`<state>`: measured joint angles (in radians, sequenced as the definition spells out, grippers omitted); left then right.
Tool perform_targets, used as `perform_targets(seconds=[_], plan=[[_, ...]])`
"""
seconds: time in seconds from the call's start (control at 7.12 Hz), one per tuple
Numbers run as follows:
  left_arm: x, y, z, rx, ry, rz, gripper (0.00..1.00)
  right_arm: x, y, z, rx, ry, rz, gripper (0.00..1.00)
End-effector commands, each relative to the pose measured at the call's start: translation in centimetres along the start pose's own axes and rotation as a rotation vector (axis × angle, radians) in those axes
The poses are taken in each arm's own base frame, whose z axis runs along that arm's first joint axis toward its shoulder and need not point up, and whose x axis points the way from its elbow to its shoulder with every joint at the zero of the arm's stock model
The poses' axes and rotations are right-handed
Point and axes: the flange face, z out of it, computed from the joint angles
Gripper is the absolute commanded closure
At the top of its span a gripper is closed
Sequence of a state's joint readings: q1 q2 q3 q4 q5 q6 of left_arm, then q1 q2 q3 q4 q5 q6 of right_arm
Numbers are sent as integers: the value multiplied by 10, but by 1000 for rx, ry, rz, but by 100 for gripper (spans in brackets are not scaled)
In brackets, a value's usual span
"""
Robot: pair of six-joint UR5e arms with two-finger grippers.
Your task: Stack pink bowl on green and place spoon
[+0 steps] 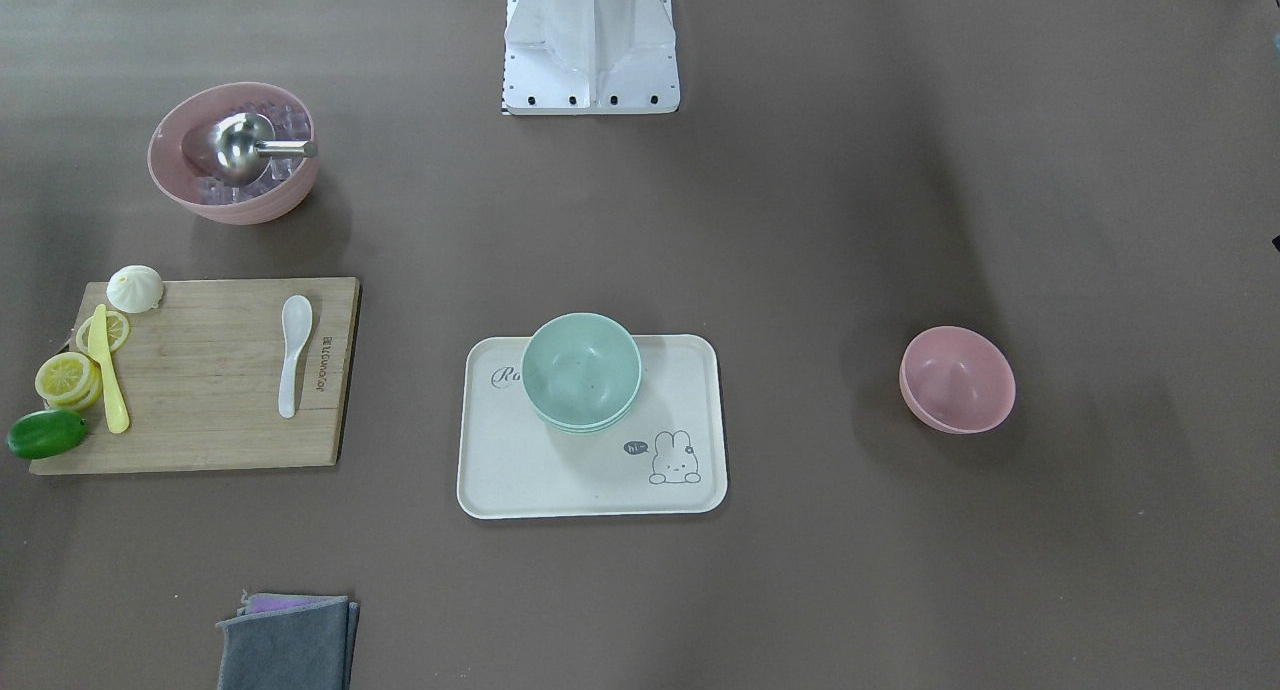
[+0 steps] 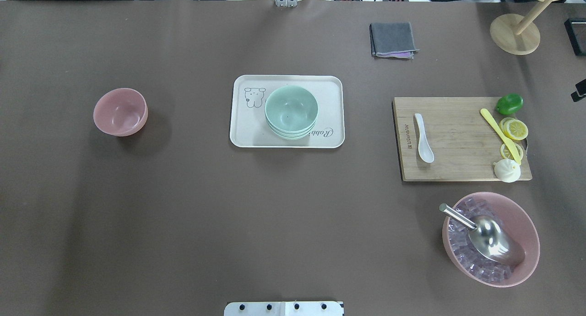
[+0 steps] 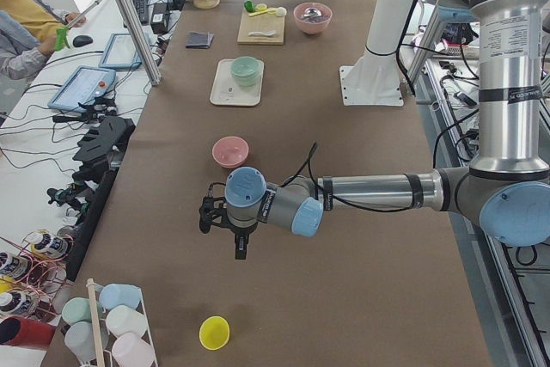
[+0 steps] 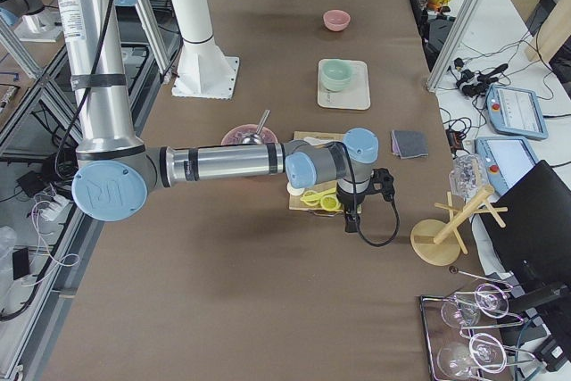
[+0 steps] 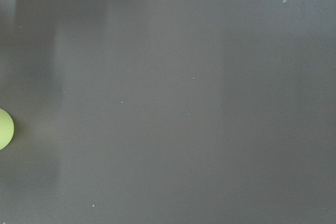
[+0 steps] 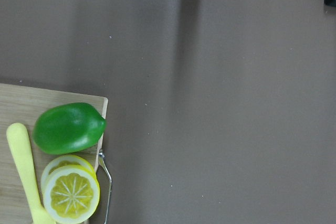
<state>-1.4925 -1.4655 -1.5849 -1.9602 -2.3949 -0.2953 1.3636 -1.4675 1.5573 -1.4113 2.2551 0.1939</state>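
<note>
The small pink bowl [image 2: 120,111] stands upright and empty on the table on my left side; it also shows in the front view [image 1: 957,380]. The green bowls [image 2: 291,111] sit stacked on the white rabbit tray [image 2: 242,133] at the table's middle. The white spoon [image 2: 423,137] lies on the wooden cutting board [image 2: 462,142] on my right. My left gripper [image 3: 241,247] hangs over bare table beyond the pink bowl [image 3: 230,151]; I cannot tell whether it is open. My right gripper [image 4: 351,219] hangs past the board's outer end; I cannot tell its state either.
A large pink bowl [image 2: 491,245] with ice cubes and a metal scoop stands near the board. A lime [image 6: 68,127], lemon slices [image 6: 71,195], a yellow knife and a bun lie on the board's outer end. A grey cloth [image 2: 393,40], a wooden stand [image 2: 514,34], a yellow cup [image 3: 214,332].
</note>
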Motion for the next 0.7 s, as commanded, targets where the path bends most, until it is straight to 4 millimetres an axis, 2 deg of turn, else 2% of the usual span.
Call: perform_targets(seconds=[0.0,0.56], plan=[[1,0,-1,3,0,2,2,0,0,0,0,0,6,0],[2,0,-1,4,4,5,2,1,0,1,-1,11,1,0]])
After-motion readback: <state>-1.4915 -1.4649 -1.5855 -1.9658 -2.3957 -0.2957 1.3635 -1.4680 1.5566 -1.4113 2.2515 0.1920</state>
